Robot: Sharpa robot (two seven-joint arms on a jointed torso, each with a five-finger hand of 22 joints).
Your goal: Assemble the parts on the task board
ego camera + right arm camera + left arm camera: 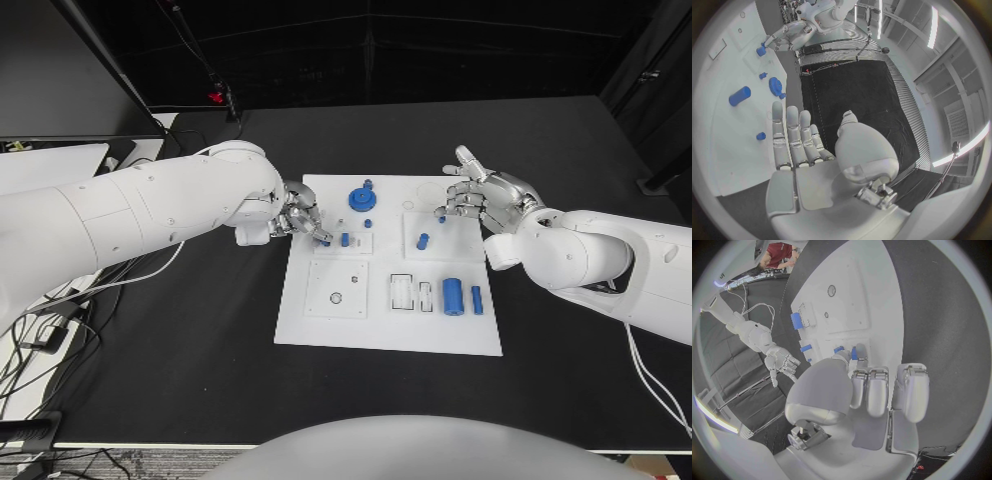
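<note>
The white task board (325, 325) lies mid-table, its bare face also in the left wrist view (848, 310). My left hand (299, 222) is at the board's upper left edge with its fingers curled (873, 390). Its thumb and a fingertip pinch a small blue peg (345, 239) (854, 352) at a square inset. My right hand (483, 195) hovers over the board's upper right corner, fingers spread and straight, holding nothing (798, 150). A blue gear-like part (364, 197) (775, 86) stands at the board's top. A blue cylinder (453, 296) (739, 96) lies lower right.
More blue pieces lie on the board: a short peg (423, 241), a thin bar (477, 299) and a tiny stud (368, 222). The board has a round-holed inset (338, 296) and rectangular slots (413, 292). Cables (58, 310) hang off the table's left edge.
</note>
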